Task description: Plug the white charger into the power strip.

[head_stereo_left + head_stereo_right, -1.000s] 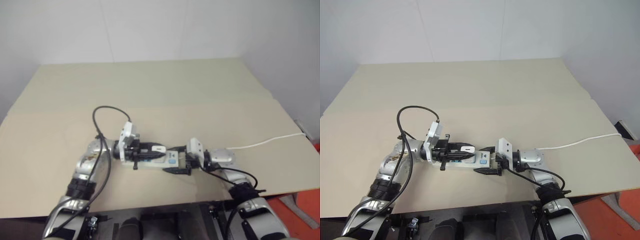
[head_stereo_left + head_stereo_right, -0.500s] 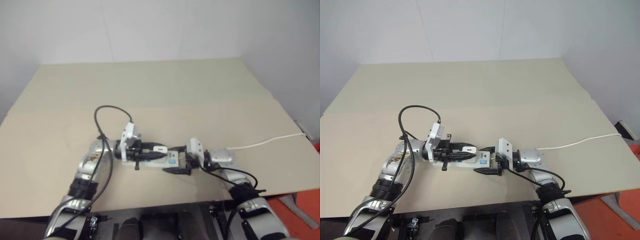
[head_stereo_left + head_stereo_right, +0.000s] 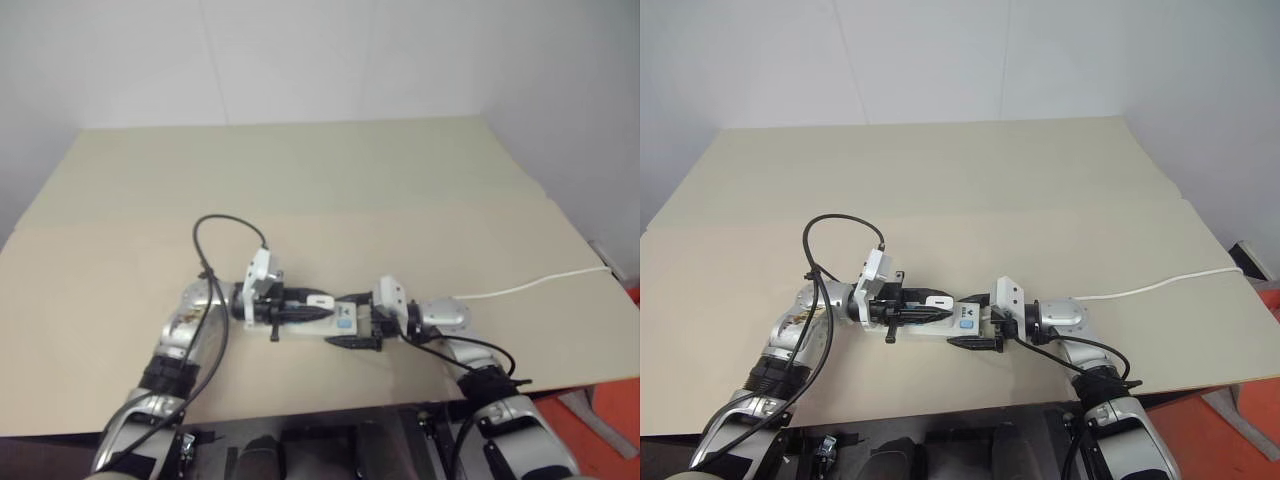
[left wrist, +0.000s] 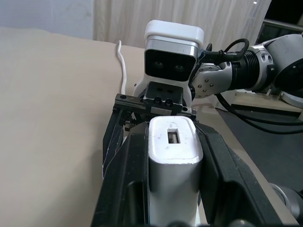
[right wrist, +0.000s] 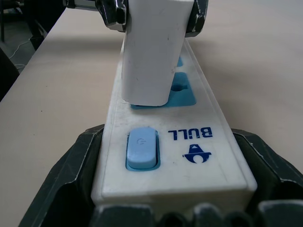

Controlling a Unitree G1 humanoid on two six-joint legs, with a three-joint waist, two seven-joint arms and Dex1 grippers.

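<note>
The power strip (image 5: pixel 208 156) lies on the tan table (image 3: pixel 300 190), with its blue switch (image 5: pixel 142 149) at the end nearest my right gripper. My right gripper (image 3: pixel 360 328) is shut on that end, one black finger (image 5: pixel 71 189) along each side. My left gripper (image 3: pixel 300 312) is shut on the white charger (image 4: pixel 174 156), black fingers (image 4: pixel 135 179) pressing both its sides. The charger (image 5: pixel 156 52) stands on the strip, its lower end against the blue socket face (image 5: pixel 182 97) beside the switch. Its prongs are hidden.
The strip's thin white cord (image 3: pixel 530 285) runs right across the table toward its edge. A black cable (image 3: pixel 215 240) loops up from my left forearm. Bare tabletop lies behind the strip and to its left.
My left forearm and its cable loop have shifted slightly to the right. The charger and my left gripper have moved slightly down and to the right; the strip and my right gripper stay where they were.
</note>
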